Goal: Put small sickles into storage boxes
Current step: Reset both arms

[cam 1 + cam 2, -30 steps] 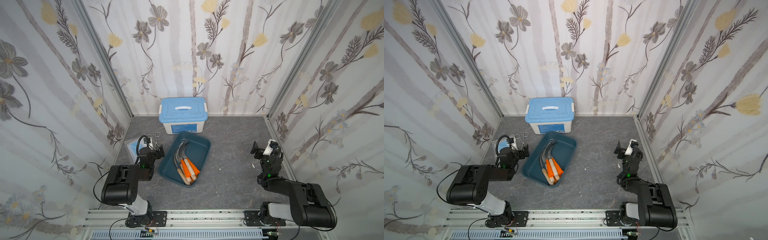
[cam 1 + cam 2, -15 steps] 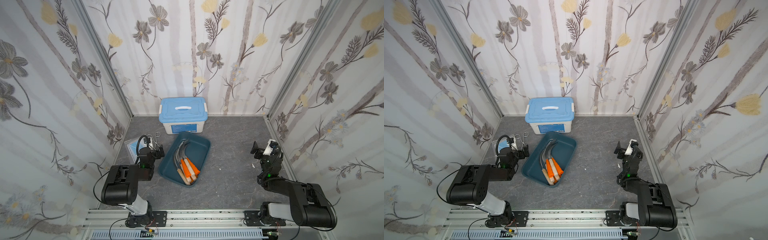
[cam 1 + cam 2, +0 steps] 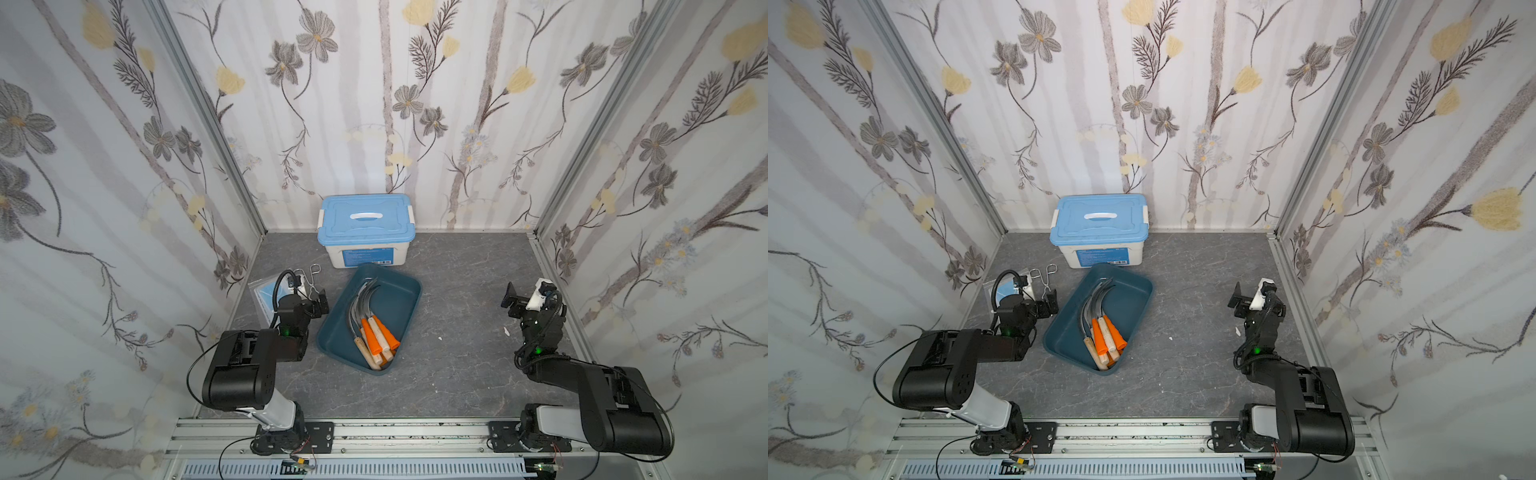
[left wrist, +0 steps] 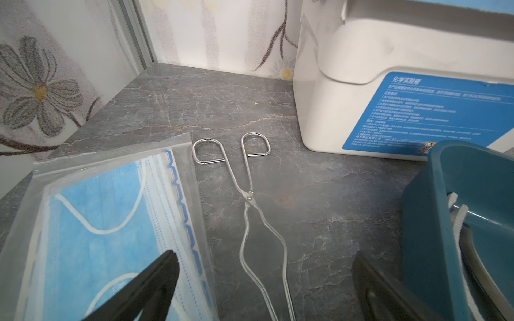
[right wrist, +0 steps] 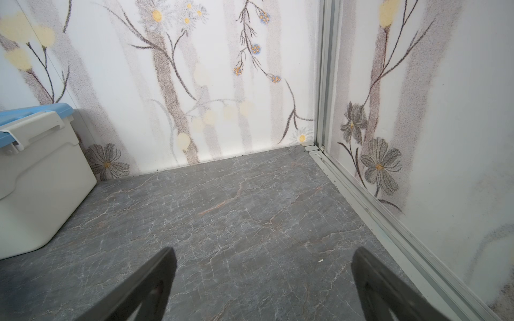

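The dark teal storage box [image 3: 395, 307] [image 3: 1129, 299] lies open at mid-table in both top views. Several small sickles [image 3: 374, 328] [image 3: 1106, 332] rest inside it, grey blades toward the back, orange and pale wooden handles toward the front. My left gripper [image 3: 318, 301] [image 4: 262, 258] is open just left of the box, low over the table with nothing held. The left wrist view catches the box wall [image 4: 434, 222] and a sickle blade edge [image 4: 459, 222]. My right gripper [image 3: 524, 297] [image 5: 262, 255] stands open and holds nothing, over bare table near the right wall.
A white box with a light-blue lid [image 3: 365, 226] [image 4: 361, 97] [image 5: 36, 172] stands at the back behind the storage box. Wire tongs [image 4: 250, 194] [image 3: 312, 276] and a bag of blue face masks [image 4: 97, 222] lie under the left gripper. Papered walls close in on three sides.
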Action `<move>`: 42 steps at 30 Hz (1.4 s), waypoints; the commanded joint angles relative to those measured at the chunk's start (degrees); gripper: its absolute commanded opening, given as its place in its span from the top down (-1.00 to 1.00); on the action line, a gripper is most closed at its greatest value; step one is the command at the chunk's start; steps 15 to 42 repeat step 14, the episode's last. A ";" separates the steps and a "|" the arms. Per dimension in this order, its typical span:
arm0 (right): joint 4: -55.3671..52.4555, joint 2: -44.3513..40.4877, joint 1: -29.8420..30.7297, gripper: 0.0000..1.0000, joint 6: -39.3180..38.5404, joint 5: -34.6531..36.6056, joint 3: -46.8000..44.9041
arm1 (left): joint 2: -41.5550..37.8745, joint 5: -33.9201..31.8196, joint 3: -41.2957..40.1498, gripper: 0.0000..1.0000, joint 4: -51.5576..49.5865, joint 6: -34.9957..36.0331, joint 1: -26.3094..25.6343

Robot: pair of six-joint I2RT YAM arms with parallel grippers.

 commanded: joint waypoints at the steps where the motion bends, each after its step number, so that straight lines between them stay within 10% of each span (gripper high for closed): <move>1: 2.67 0.13 0.00 -0.99 -0.92 0.51 0.39 | 0.11 0.13 0.42 -1.00 0.22 0.77 -0.01; 42: 2.67 0.13 0.00 -0.99 -0.88 0.52 0.43 | 0.09 -0.56 0.68 -1.00 -0.22 0.95 -0.40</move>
